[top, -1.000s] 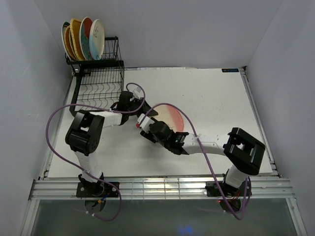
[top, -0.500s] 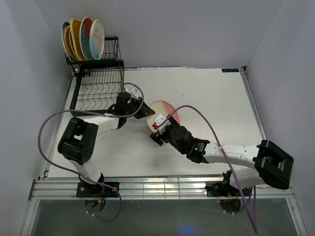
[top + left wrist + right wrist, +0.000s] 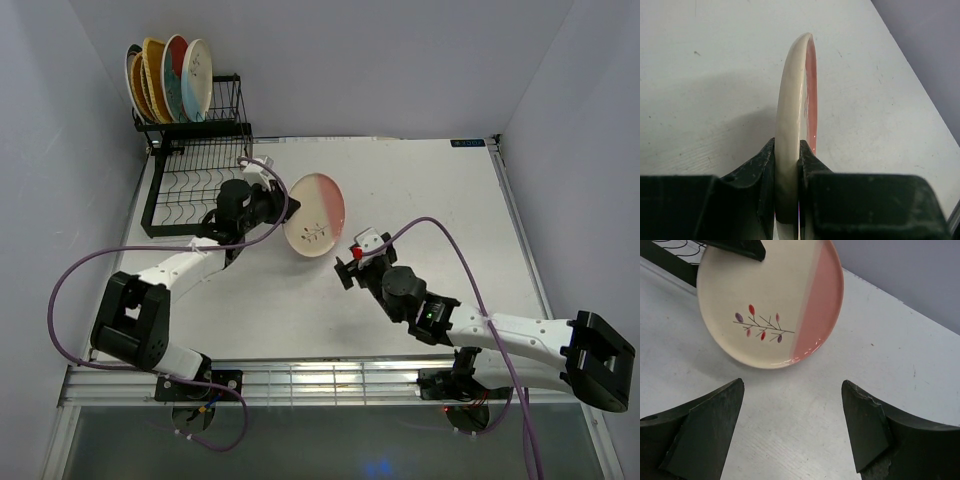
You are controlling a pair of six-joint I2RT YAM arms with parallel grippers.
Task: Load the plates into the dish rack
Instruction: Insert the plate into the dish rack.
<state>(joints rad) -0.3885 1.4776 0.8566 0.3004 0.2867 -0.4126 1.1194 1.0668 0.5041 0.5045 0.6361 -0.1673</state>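
A cream-pink plate (image 3: 316, 214) with a twig pattern hangs tilted above the table, gripped at its left rim by my left gripper (image 3: 276, 201). In the left wrist view the plate (image 3: 794, 100) is edge-on, and my left gripper (image 3: 787, 146) is shut on it with a jaw on each side. My right gripper (image 3: 350, 260) stands open to the plate's lower right, apart from it. The right wrist view shows the plate (image 3: 765, 300) ahead of my open, empty gripper (image 3: 792, 386). The black wire dish rack (image 3: 196, 152) stands at the back left, with several plates (image 3: 168, 78) upright in its upper basket.
The rack's lower slotted section (image 3: 190, 197) lies just left of my left gripper. Purple cables (image 3: 90, 258) loop off both arms. Walls close in on the left, back and right. A metal rail (image 3: 320, 378) runs along the near table edge.
My right gripper has opened, let go of the plate and moved up and to the right. My left gripper has raised the plate off the table and tilted it up, shifting slightly toward the back.
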